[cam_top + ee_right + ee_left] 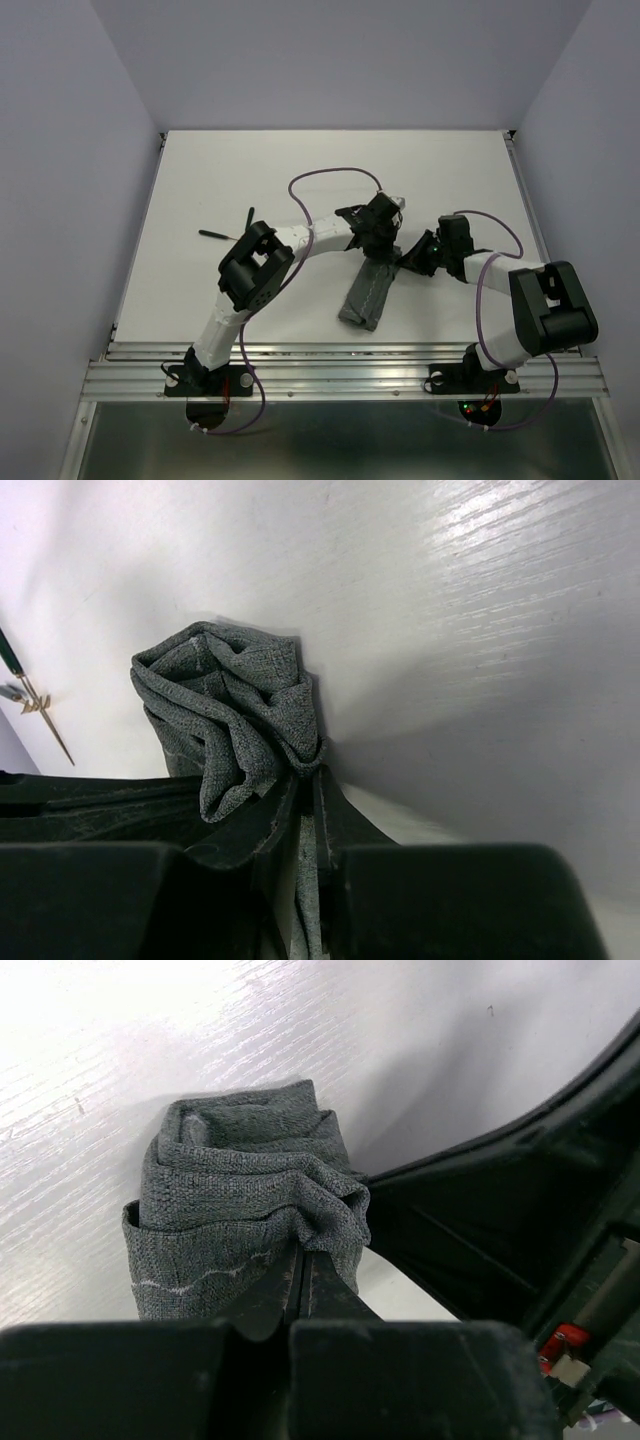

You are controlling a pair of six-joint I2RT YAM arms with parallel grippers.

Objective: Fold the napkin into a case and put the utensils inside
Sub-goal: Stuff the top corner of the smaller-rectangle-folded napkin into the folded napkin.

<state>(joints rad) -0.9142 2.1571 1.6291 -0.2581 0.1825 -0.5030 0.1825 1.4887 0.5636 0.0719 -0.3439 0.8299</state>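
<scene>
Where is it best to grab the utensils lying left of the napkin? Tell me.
Probably mid-handle, coming from straight above with the jaws set across the shaft. The utensils are thin and lie flat on the table, so there is no raised edge to catch from the side.

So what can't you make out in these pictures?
Utensils: too small to count in top view; cut by the left edge in right wrist view.
Napkin far end: top view, hidden under left gripper and right gripper.
Napkin's inside: both wrist views, bunched folds cover it.
</scene>
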